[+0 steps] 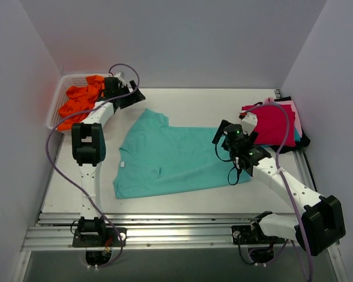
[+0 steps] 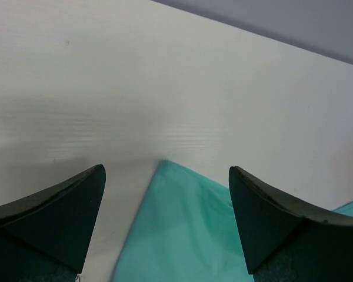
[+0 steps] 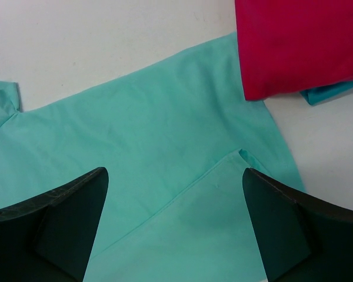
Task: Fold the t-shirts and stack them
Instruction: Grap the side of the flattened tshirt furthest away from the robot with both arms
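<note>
A teal t-shirt [image 1: 170,158] lies spread on the white table, one flap folded over near its right side. My left gripper [image 1: 135,96] is open and empty above the shirt's far sleeve corner [image 2: 182,229]. My right gripper [image 1: 222,134] is open and empty above the shirt's right part, where the folded flap's edge [image 3: 217,176] runs between the fingers. A folded magenta shirt [image 1: 275,124] tops a stack at the right; it also shows in the right wrist view [image 3: 300,47]. Orange shirts [image 1: 79,103] fill a basket at the far left.
The white mesh basket [image 1: 54,106] stands at the back left corner. The stack at the right holds a pink and a teal layer above a dark bottom one [image 1: 303,141]. Grey walls close in three sides. A metal rail [image 1: 165,232] runs along the near edge.
</note>
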You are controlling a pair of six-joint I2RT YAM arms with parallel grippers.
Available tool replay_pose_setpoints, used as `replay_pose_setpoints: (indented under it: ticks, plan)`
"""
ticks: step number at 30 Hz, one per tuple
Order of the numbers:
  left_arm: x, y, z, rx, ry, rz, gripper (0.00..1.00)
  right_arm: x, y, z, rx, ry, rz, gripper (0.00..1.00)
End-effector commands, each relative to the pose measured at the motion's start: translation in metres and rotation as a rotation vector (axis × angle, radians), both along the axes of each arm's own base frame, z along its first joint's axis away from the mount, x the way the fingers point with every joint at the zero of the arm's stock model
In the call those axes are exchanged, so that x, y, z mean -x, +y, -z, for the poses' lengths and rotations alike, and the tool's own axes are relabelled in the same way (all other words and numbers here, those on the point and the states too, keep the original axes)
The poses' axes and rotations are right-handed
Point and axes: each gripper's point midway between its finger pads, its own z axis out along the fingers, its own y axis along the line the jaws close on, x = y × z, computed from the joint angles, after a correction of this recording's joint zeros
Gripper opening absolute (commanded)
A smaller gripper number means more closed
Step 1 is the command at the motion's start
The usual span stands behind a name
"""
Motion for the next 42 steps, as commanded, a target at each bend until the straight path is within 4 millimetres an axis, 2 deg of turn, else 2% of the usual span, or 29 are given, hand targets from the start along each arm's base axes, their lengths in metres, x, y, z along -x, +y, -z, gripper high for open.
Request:
replay_pose_setpoints:
  ticks: [1, 2, 4, 5, 7, 8, 12, 18, 19, 25, 28, 29, 30, 32, 33, 34, 39, 42]
  plan:
    - [0.004, -0.029, 0.018, 0.015, 0.059, 0.148, 0.95, 0.001, -0.007, -0.011, -0.001, -0.043, 0.002, 0.93]
    - [0.008, -0.030, 0.039, 0.011, 0.113, 0.146, 0.95, 0.001, -0.007, -0.011, -0.003, -0.045, 0.001, 0.93]
    - [0.005, -0.032, 0.045, 0.001, 0.127, 0.140, 0.95, 0.002, -0.008, -0.014, -0.008, -0.053, -0.001, 0.93]
    - [0.008, -0.035, 0.057, 0.003, 0.156, 0.146, 0.95, 0.002, -0.010, -0.015, -0.008, -0.055, 0.001, 0.93]
    - [0.009, -0.037, 0.061, 0.003, 0.178, 0.141, 0.95, 0.003, -0.011, -0.016, -0.010, -0.061, 0.005, 0.93]
    - [0.014, -0.037, 0.071, 0.003, 0.217, 0.141, 0.95, 0.003, -0.012, -0.015, -0.009, -0.060, 0.007, 0.93]
    - [0.027, -0.053, 0.081, -0.014, 0.262, 0.169, 0.95, 0.004, -0.016, -0.014, -0.008, -0.057, 0.016, 0.93]
    - [0.043, -0.060, 0.101, -0.054, 0.324, 0.167, 0.99, 0.005, -0.023, -0.014, -0.004, -0.053, 0.032, 0.93]
    - [0.043, -0.059, 0.103, -0.059, 0.329, 0.162, 0.92, 0.005, -0.025, -0.013, -0.003, -0.051, 0.035, 0.93]
    - [0.046, -0.052, 0.119, -0.073, 0.370, 0.125, 0.73, 0.006, -0.027, -0.011, -0.006, -0.046, 0.040, 0.93]
    - [0.045, -0.051, 0.121, -0.077, 0.377, 0.118, 0.61, 0.006, -0.029, -0.010, -0.006, -0.040, 0.044, 0.93]
    - [0.047, -0.050, 0.123, -0.077, 0.387, 0.115, 0.54, 0.006, -0.030, -0.009, -0.006, -0.040, 0.047, 0.93]
    - [0.045, -0.049, 0.123, -0.084, 0.386, 0.105, 0.41, 0.006, -0.029, -0.009, -0.008, -0.039, 0.045, 0.93]
    - [0.046, -0.046, 0.125, -0.092, 0.397, 0.092, 0.20, 0.006, -0.029, -0.008, -0.006, -0.036, 0.047, 0.93]
    - [0.046, -0.045, 0.125, -0.098, 0.400, 0.086, 0.05, 0.006, -0.029, -0.008, -0.004, -0.034, 0.046, 0.93]
    - [0.045, -0.044, 0.122, -0.102, 0.399, 0.082, 0.03, 0.005, -0.030, -0.007, -0.004, -0.033, 0.048, 0.93]
    - [0.044, -0.040, 0.108, -0.115, 0.379, 0.072, 0.02, -0.003, -0.024, 0.000, -0.002, -0.010, 0.038, 0.93]
    - [0.044, -0.032, 0.088, -0.134, 0.353, 0.062, 0.02, -0.011, -0.020, 0.005, -0.002, 0.012, 0.036, 0.93]
